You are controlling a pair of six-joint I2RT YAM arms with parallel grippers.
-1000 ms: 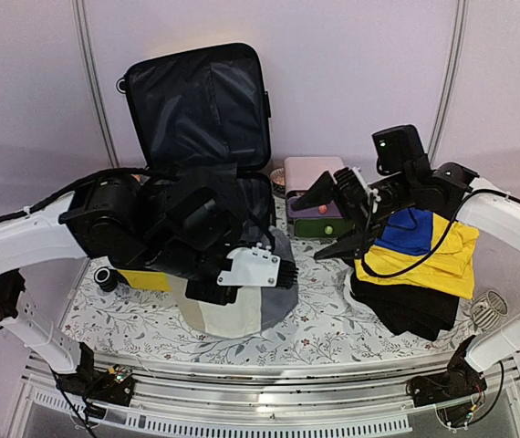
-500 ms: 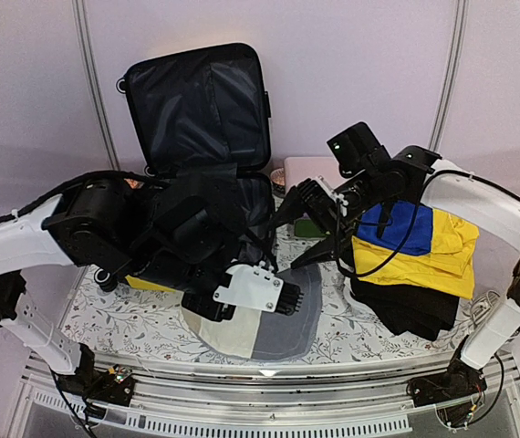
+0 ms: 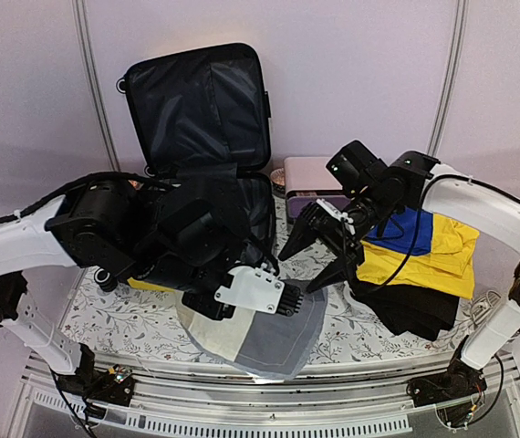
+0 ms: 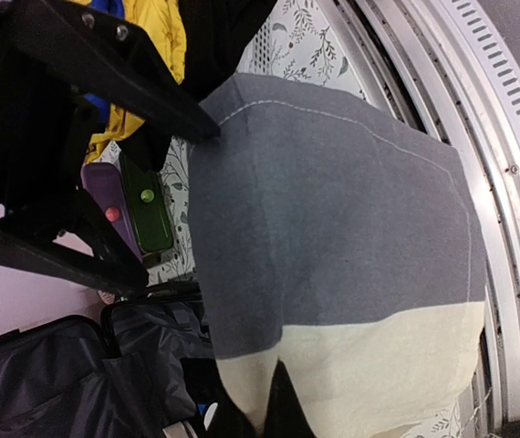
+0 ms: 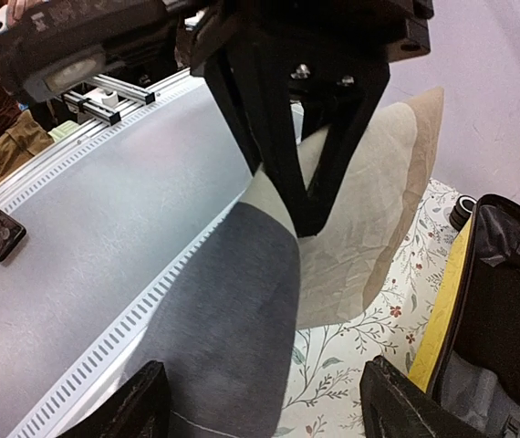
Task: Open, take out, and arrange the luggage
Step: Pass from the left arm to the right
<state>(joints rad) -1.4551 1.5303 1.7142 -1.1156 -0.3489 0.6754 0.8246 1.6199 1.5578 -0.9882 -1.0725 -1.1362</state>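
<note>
The left gripper point(image 3: 283, 299) is pinched shut on a grey-and-cream cloth point(image 3: 260, 333), which drapes down below it. The luggage point(image 3: 196, 100) lies open behind and to the left of that gripper. Its black-lined lid stands upright at the back, and a strip of yellow shell shows low down. The right gripper point(image 3: 298, 274) hangs just right of the left one with its fingers spread wide and the cloth close before its tips. The luggage sits to its left and further back.

luggage point(image 3: 196, 100) base behind left arm point(image 3: 23, 239), drawer box point(image 3: 310, 173) half hidden
</note>
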